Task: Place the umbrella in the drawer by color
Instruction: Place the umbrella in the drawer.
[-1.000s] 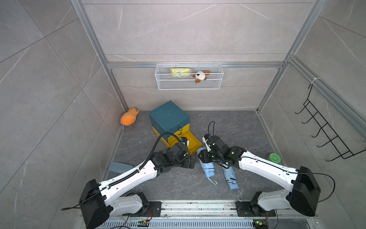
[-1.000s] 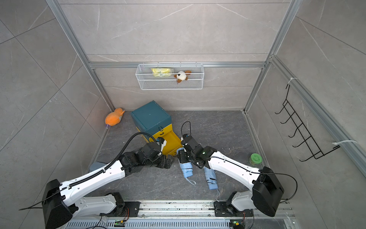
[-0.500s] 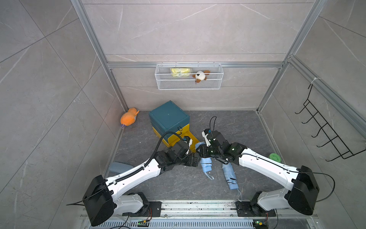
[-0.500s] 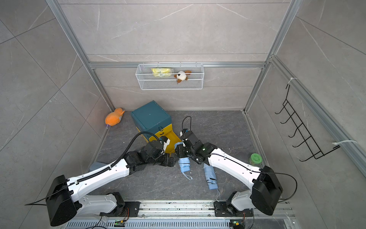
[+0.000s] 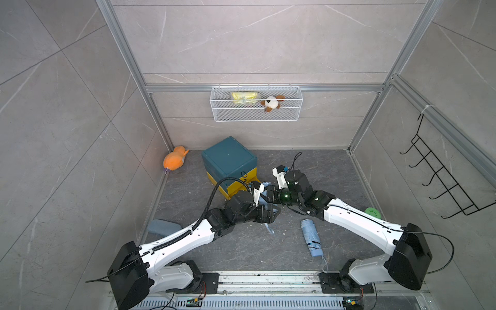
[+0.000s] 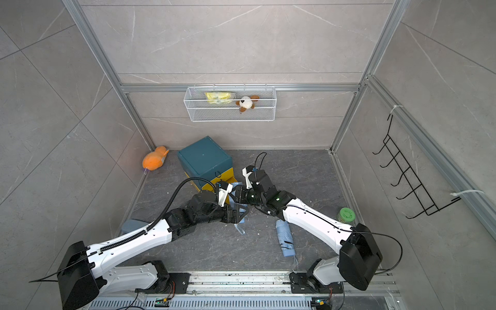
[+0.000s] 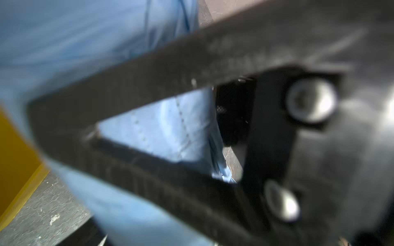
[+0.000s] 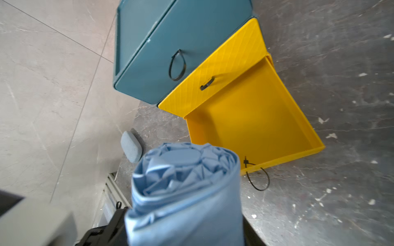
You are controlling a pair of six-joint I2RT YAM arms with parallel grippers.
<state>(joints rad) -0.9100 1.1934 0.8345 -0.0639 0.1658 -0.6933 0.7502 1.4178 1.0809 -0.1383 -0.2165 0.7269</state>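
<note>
A folded light-blue umbrella (image 8: 183,191) stands nearly upright in my right gripper (image 8: 183,232), which is shut on it just in front of the pulled-out yellow drawer (image 8: 283,158). The drawer is bare inside. Above it sit a closed yellow drawer and a closed teal drawer (image 8: 170,53) of the teal cabinet (image 5: 228,158). In both top views my left gripper (image 5: 272,212) is open at the umbrella's lower end (image 6: 241,216); the blurred left wrist view shows blue fabric (image 7: 162,132) close up. A second light-blue umbrella (image 5: 311,237) lies on the floor to the right.
An orange plush (image 5: 174,161) lies in the back left corner. A grey-blue pad (image 5: 162,226) rests by the left wall and a green-lidded jar (image 5: 373,213) by the right wall. A wire basket (image 5: 256,115) hangs on the back wall, a black hook rack (image 5: 440,177) on the right wall.
My right gripper has carried the umbrella up and back toward the yellow drawer. My left gripper has slid right to the umbrella's lower end and opened slightly.
</note>
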